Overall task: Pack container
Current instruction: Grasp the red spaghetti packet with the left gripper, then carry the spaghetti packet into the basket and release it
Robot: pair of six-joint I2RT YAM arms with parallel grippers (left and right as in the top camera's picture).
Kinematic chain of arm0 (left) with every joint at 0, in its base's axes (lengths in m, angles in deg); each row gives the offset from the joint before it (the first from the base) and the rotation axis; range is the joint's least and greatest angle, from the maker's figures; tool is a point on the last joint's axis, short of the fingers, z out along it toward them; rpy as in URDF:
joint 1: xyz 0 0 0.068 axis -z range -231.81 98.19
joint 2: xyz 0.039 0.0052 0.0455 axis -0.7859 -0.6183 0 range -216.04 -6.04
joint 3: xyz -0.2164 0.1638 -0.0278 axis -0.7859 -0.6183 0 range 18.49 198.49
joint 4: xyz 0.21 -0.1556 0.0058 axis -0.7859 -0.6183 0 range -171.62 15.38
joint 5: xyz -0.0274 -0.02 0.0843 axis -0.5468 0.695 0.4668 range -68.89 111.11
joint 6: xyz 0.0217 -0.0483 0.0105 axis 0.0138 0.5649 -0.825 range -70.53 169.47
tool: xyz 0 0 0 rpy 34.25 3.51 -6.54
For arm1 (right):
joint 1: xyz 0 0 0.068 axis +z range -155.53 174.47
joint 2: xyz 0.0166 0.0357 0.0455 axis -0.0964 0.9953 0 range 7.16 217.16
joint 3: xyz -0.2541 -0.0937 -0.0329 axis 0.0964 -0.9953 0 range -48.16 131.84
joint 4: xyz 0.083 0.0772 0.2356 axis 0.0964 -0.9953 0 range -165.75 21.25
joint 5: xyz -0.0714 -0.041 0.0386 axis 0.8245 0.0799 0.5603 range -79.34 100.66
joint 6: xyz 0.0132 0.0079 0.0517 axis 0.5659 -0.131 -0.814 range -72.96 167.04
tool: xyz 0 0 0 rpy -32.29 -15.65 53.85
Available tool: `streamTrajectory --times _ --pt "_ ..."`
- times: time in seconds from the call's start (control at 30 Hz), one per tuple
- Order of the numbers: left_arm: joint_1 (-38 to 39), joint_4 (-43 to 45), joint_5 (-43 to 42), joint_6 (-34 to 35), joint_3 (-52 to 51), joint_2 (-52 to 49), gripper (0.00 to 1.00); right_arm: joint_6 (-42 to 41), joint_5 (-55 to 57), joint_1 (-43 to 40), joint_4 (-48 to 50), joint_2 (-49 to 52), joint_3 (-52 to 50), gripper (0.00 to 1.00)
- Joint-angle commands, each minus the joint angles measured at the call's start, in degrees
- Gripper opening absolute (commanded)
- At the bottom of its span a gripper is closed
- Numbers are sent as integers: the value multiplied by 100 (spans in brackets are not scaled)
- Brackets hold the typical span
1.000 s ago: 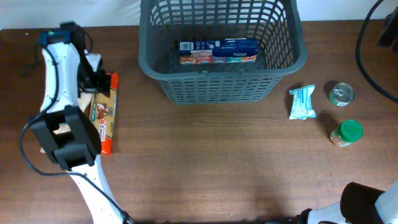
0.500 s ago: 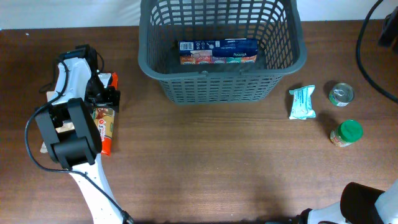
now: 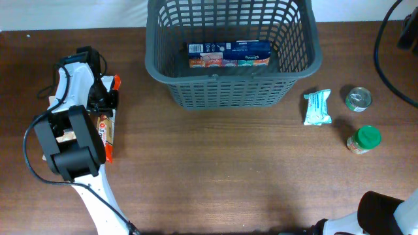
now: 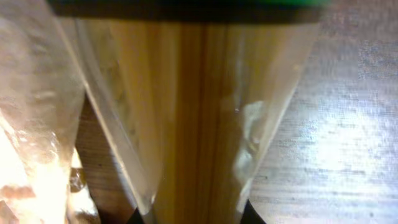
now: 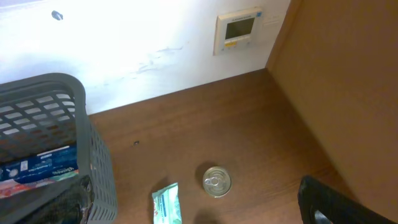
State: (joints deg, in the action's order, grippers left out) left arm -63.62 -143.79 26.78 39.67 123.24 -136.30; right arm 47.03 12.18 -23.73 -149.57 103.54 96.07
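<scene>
Overhead first: container (image 3: 230, 91) sits at the far middle of the surface (image 3: 228, 170), upright, one blue-and-orange box (image 3: 228, 53) lying flat against its far wall. Left gripper (image 3: 104, 99) is at the middle-left, well apart from the container, over a spaghetti packet (image 3: 105, 134) whose red end pokes out just beside it. Off to the right lie a teal sachet (image 3: 317, 108), a tin (image 3: 358, 98) and a green-lidded jar (image 3: 364, 139), all untouched

Left wrist: clear film and pale strands fill the frame. The film gathers down to the two dark jaw tips at the bottom edge, so I judge the jaws to be pinching the packet near its middle. A second crinkled clear wrapper (image 4: 28, 124) lies just beside it on the left

Right wrist: right gripper (image 5: 193, 208) hangs high above the right side, jaws spread with nothing between them. The container's corner, the tin and the sachet show below

Step in hand, as I read it: lifting the spaghetti for the carry to the container. Even a near-middle grip on a long packet can let it droop and swing, so lift straight and slowly, clear the neighbouring wrapper, raise the low end above the thick rim, then lay it along the free near side, parallel to the box
</scene>
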Motion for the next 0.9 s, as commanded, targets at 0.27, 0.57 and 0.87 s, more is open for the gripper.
streamTrajectory --times 0.27,0.57,0.87 --pt "48 -1016 -684 -304 2973 367 1 -22 68 -31 2 11 33 99" --pt "881 -848 -702 -2804 5650 1043 2 -22 68 -31 2 11 33 98" --pt "2844 -179 -671 -6262 6102 1104 1 -24 68 -31 2 11 33 99"
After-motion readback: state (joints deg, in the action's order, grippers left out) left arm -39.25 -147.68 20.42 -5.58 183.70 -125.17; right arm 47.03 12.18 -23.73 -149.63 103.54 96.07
